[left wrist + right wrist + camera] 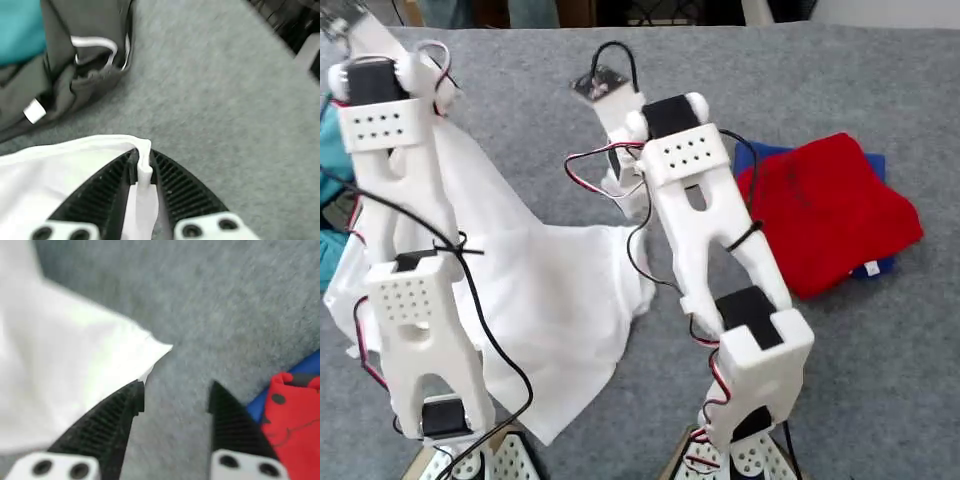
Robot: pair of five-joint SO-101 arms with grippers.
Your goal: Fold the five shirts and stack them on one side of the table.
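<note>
A white shirt [560, 290] lies crumpled on the grey table, its left part pulled up off the surface. My left gripper [144, 162] is shut on the white shirt's hem [75, 150]. Over the bare table, my right gripper [175, 395] stands open beside a corner of the white shirt [155, 347], with nothing between its fingers. At the right of the table a folded red shirt [830, 210] rests on a folded blue shirt [760, 155]. The red shirt [295, 410] and the blue edge [257, 402] lie just past the right gripper.
A teal shirt [20, 25] and a dark grey shirt [75, 60] lie bunched at the table's left edge, beyond the left gripper. The grey table cover [820, 80] is bare at the back right and front right. Both arm bases stand at the near edge.
</note>
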